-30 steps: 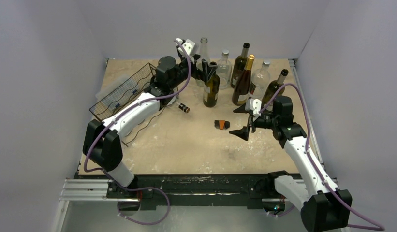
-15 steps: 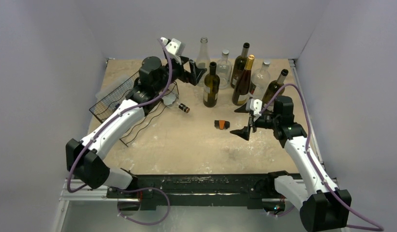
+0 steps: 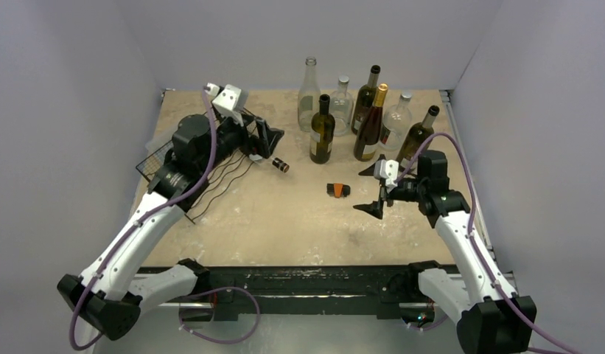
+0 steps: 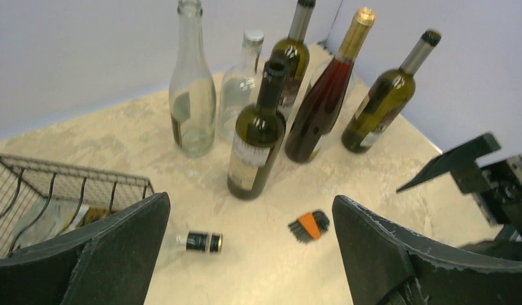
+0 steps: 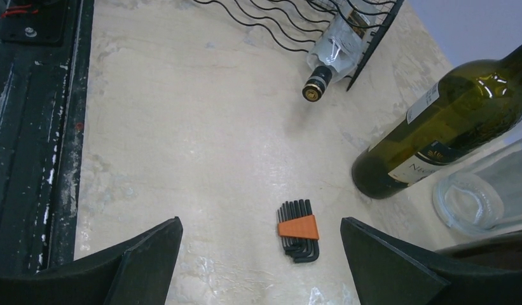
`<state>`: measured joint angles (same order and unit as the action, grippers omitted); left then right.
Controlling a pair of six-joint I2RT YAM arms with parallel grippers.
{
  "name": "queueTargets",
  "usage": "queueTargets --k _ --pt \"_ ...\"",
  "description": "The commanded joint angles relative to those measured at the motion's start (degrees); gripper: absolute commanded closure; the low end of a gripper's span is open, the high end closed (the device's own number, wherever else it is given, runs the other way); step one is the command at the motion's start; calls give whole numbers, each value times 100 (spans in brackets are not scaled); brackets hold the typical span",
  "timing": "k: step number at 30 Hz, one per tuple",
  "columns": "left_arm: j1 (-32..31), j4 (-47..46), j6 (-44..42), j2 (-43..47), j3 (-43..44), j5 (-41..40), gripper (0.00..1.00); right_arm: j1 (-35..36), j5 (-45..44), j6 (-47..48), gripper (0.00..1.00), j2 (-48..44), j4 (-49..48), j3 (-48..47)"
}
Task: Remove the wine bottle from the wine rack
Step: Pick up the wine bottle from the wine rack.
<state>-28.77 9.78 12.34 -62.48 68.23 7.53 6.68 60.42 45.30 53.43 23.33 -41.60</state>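
A: Where's the bottle?
B: Wine bottle lies on its side in the right end of the wine rack — neck and dark cap poke out past the frame.
A: Left claw?
B: Left gripper hovers over the rack's right end, high above that neck. Jaws spread wide, holding nothing.
A: Further right of the rack?
B: Orange hex-key set flat on the table. 7 upright bottles right of the rack, toward the back. Right gripper is farthest from the rack — jaws wide, empty.
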Motion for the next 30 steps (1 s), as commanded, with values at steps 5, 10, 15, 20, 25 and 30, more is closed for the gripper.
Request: queueTargets --k 5,10,15,20,25,30 --pt "48 920 -512 1607 -1342 -378 0 -14 -529 1847 1 -78 1602 -699" --pt "47 1026 -682 2306 -1916 -702 0 284 -1002 2272 1 321 2343 -1261" --pt "47 1118 -651 2431 -1961 -732 0 1649 -2192 1578 1 424 1895 -1388" --pt "49 1342 -653 2378 -1871 -1413 0 2488 -2914 1099 1 1130 1806 -1964" --pt "47 1421 -752 2500 -1911 -1864 0 3308 -3642 500 1 1818 1471 -2404" --pt "48 1524 -832 2755 -2028 -2450 0 3645 -3756 -235 1 2405 1144 -2922"
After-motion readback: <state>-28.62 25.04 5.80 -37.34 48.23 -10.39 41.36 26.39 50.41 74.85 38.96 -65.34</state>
